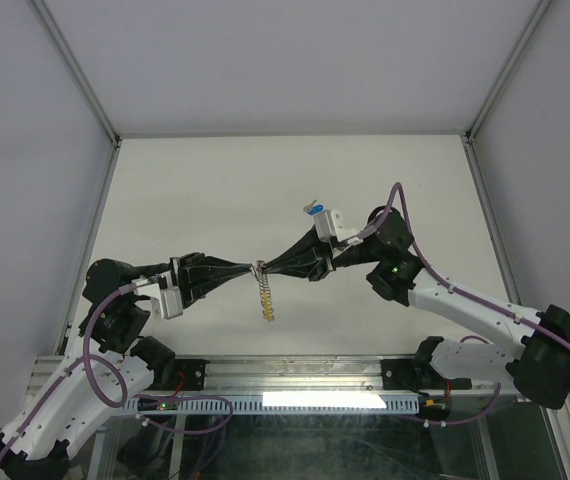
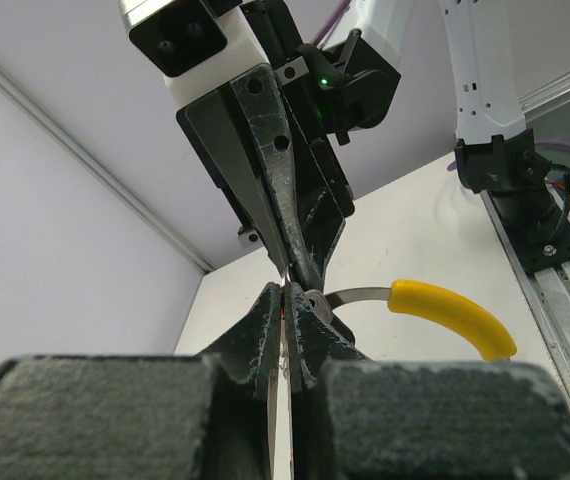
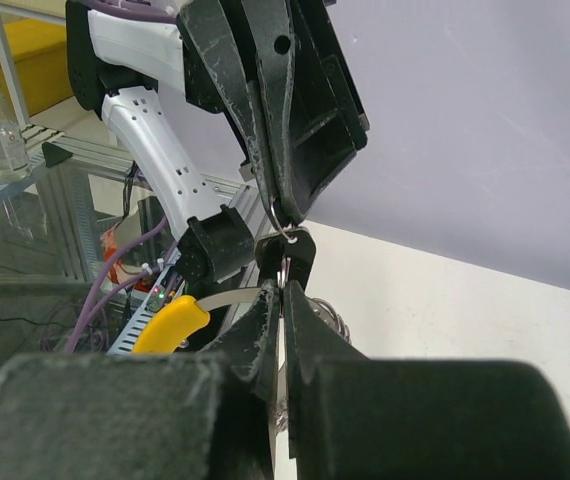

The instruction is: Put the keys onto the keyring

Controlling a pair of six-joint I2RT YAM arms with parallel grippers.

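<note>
Top external, mid-frame: left gripper [image 1: 250, 268] & right gripper [image 1: 266, 267] are pinching the keyring [image 1: 266, 298], prob. prying it; blue key [image 1: 312, 208] needs fetching.

Bright, even light leaves hardly any shadow on the desk [image 1: 215, 190] below the left gripper [image 1: 250, 268]. A white glare strip lies on the rail [image 1: 320, 400] in front of that gripper, and in both wrist views the dark parts nearest the lens blur.

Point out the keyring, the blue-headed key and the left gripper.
keyring [image 2: 450, 315], left wrist view, its yellow segment.
blue-headed key [image 1: 312, 207], top external view, its blue head.
left gripper [image 1: 250, 269], top external view, between its fingertips.
</note>
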